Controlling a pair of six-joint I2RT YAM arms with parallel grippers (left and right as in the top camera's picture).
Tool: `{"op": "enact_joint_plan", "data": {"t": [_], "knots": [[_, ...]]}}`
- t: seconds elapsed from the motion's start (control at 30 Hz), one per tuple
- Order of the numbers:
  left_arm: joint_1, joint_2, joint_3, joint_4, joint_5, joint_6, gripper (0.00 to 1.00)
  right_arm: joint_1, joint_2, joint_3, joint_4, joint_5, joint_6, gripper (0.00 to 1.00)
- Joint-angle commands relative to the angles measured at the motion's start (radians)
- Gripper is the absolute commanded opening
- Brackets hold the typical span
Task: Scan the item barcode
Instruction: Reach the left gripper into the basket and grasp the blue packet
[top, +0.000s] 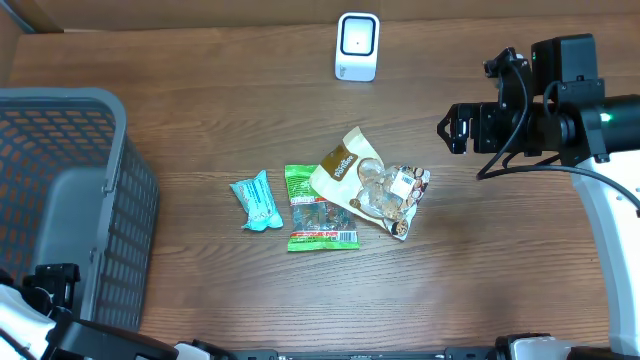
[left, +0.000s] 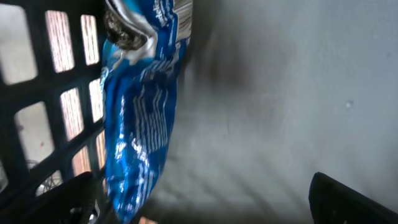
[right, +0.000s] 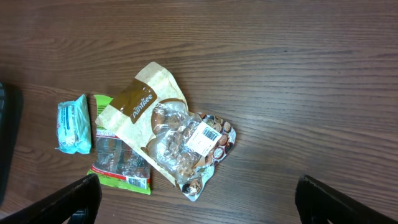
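Observation:
Three items lie mid-table: a tan and clear snack bag with a white barcode label, a green packet partly under it, and a teal packet to their left. The white scanner stands at the far edge. My right gripper hovers open well above the table, right of the items, holding nothing. My left gripper is open inside the basket, with a blue foil bag against the mesh wall beside its left finger.
A grey mesh basket fills the left side of the table. The left arm sits at its near corner. Bare wood lies between the items and the scanner, and to the right of the items.

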Motion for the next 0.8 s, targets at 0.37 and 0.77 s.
{"op": "enact_joint_plan", "data": {"t": [0.37, 0.77], "knots": [[0.006, -0.002, -0.138, 0.109, -0.157, -0.127, 0.93, 0.006, -0.003, 0.029, 0.021, -0.009, 0.002, 1.0], [0.006, -0.002, -0.188, 0.211, -0.128, -0.126, 0.18, 0.006, -0.003, 0.029, 0.021, -0.009, 0.002, 1.0]]}}
